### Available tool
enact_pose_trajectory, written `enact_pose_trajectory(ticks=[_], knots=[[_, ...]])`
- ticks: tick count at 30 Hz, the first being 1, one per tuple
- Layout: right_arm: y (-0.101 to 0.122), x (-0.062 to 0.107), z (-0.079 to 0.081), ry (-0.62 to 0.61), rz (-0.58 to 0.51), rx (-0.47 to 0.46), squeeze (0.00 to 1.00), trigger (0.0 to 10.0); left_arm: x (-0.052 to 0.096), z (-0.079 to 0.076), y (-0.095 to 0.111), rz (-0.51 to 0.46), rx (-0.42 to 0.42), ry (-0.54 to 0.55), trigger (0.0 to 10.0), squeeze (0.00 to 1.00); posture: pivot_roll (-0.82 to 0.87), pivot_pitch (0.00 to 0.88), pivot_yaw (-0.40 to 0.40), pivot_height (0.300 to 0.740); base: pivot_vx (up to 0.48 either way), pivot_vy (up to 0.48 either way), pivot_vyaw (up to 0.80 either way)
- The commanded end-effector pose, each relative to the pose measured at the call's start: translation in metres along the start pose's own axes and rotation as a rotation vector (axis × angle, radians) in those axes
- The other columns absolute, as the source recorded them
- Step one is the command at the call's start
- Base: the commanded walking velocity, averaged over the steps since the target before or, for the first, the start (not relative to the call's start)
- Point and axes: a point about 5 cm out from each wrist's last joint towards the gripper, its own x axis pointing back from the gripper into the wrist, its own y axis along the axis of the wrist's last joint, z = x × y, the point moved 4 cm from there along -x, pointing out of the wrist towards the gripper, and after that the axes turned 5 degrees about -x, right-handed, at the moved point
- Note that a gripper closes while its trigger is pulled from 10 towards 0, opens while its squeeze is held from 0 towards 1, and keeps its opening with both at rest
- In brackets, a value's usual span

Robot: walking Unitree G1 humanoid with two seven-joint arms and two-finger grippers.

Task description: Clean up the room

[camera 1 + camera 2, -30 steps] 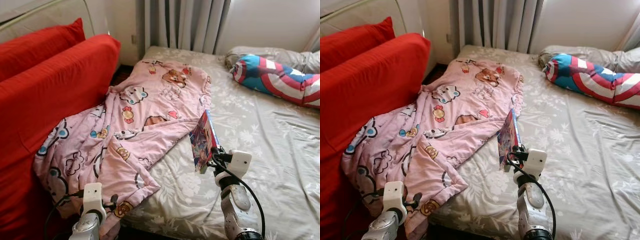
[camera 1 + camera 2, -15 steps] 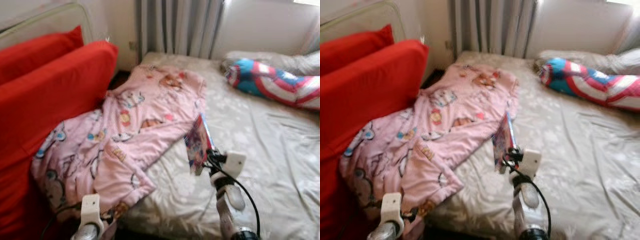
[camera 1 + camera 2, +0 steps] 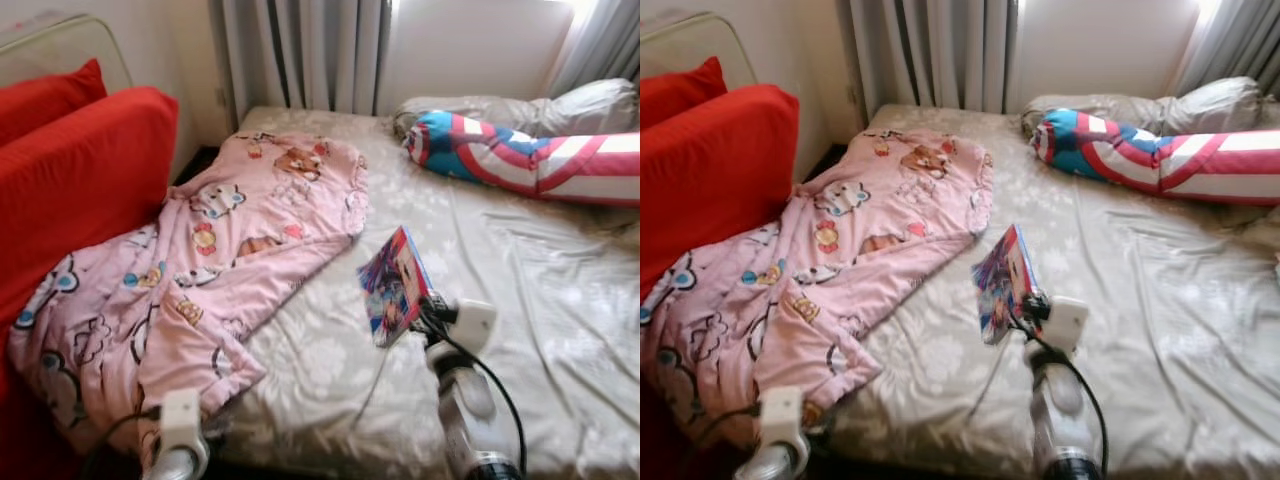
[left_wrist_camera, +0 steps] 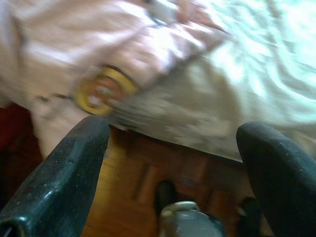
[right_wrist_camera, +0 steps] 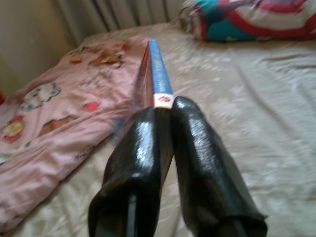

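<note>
My right gripper (image 3: 424, 306) is shut on a thin colourful book (image 3: 392, 285) with a blue spine (image 5: 158, 74), holding it upright on edge above the grey bed sheet (image 3: 540, 300). In the right wrist view both black fingers (image 5: 143, 143) clamp the book's lower end. A pink cartoon-print blanket (image 3: 200, 260) lies crumpled over the bed's left side, just left of the book. My left gripper (image 4: 173, 168) hangs low at the bed's near left corner, open, above the wooden floor (image 4: 128, 197) below the blanket's hem (image 4: 98, 54).
A red sofa (image 3: 80, 170) stands close against the bed's left side. A red, white and blue striped bolster (image 3: 520, 155) and a grey pillow (image 3: 560, 105) lie at the head of the bed. Curtains (image 3: 300, 50) hang behind.
The whole picture has shifted left, so the camera has turned to the right. The book stays in my right gripper, now tilted a little more. The left arm stays low.
</note>
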Motion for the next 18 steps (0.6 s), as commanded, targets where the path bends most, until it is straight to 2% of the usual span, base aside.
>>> enact_pose_trajectory(ticks=[1, 8, 13, 18], knots=[[0.0133, -0.0053, 0.0072, 0.017, -0.059, -0.002, 0.00, 10.0, 0.0014, 0.0083, -0.0064, 0.026, -0.015, 0.018, 10.0, 0.00, -0.03, 0.034, -0.041, 0.740, 0.000, -0.319, 0.00], [0.0114, -0.0053, 0.0063, 0.008, -0.048, -0.007, 0.00, 10.0, 0.0015, 0.0062, -0.0071, 0.028, -0.021, 0.011, 10.0, 0.00, -0.03, 0.039, -0.039, 0.740, 0.000, -0.322, 0.00], [0.0113, -0.0053, 0.0060, 0.007, -0.047, -0.008, 0.00, 10.0, 0.0015, 0.0055, -0.0073, 0.029, -0.023, 0.007, 10.0, 0.00, -0.03, 0.040, -0.039, 0.740, 0.000, -0.323, -0.76], [0.0130, -0.0053, 0.0053, 0.003, -0.058, -0.003, 0.00, 10.0, 0.0014, 0.0059, -0.0070, 0.029, -0.023, 0.007, 10.0, 0.00, -0.03, 0.042, -0.042, 0.740, 0.000, -0.324, 0.00]])
